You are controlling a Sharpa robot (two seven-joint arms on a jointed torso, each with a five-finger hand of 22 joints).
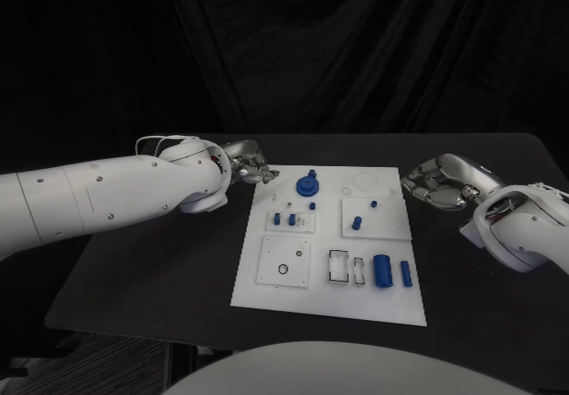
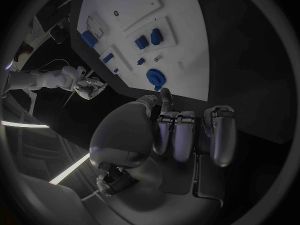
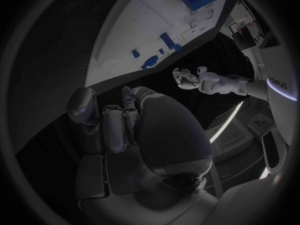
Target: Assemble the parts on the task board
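- Left hand (image 1: 252, 167) at approx 10 o'clock off the task board (image 1: 273, 298), fingers curled in, holding nothing, hovering beside the board's far corner
- Right hand (image 1: 437, 183) at 2 o'clock, just off the board edge, fingers curled too, prob. nothing in them
- Blue parts on board: round knobbed piece (image 1: 308, 184) at 12, big cylinder (image 1: 383, 270) w/ a thinner one (image 1: 405, 274) at 5

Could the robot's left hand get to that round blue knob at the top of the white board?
Probably yes. The left hand hovers beside the task board, close to the blue knob, with nothing between them.
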